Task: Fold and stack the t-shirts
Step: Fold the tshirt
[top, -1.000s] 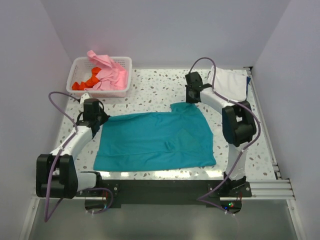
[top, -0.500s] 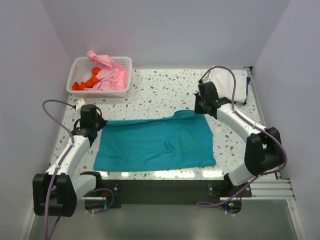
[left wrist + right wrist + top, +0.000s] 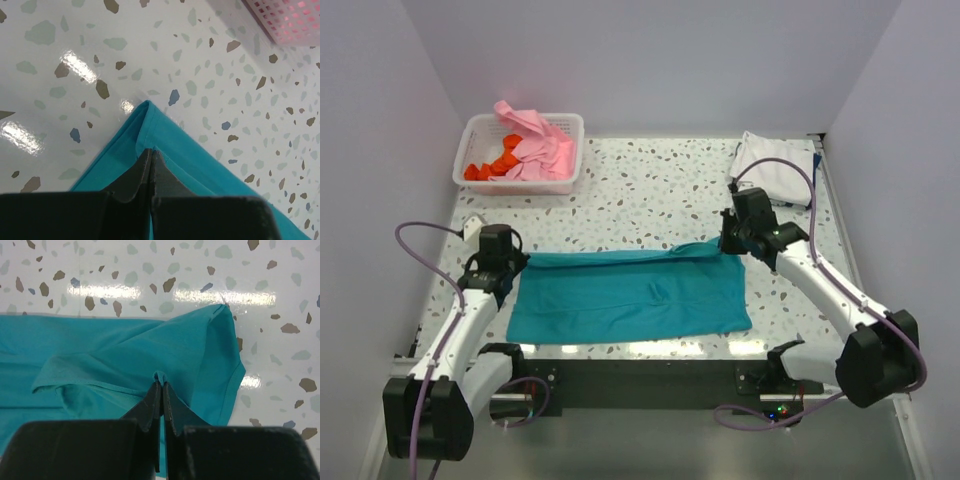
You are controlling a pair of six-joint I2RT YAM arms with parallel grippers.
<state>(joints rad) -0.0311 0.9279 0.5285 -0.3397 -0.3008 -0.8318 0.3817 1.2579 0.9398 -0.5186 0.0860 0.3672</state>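
The teal t-shirt (image 3: 630, 292) lies across the near half of the table, its far edge lifted and folded toward me. My left gripper (image 3: 496, 262) is shut on its far left corner; in the left wrist view the teal cloth (image 3: 165, 145) is pinched between the dark fingertips (image 3: 137, 175). My right gripper (image 3: 732, 243) is shut on the far right edge; in the right wrist view a small fold of teal cloth (image 3: 160, 376) sticks up between the closed jaws. A folded white t-shirt (image 3: 775, 168) lies at the far right. Pink (image 3: 538, 145) and orange-red (image 3: 492, 164) shirts are in the basket.
A white slatted plastic basket (image 3: 520, 186) stands at the far left corner; its corner shows in the left wrist view (image 3: 287, 22). The speckled terrazzo table (image 3: 650, 190) has side walls left and right and a black rail along the near edge.
Both grippers have moved toward me, drawing the teal shirt's far edge over the near part. The shirt's visible area is now narrower front to back.
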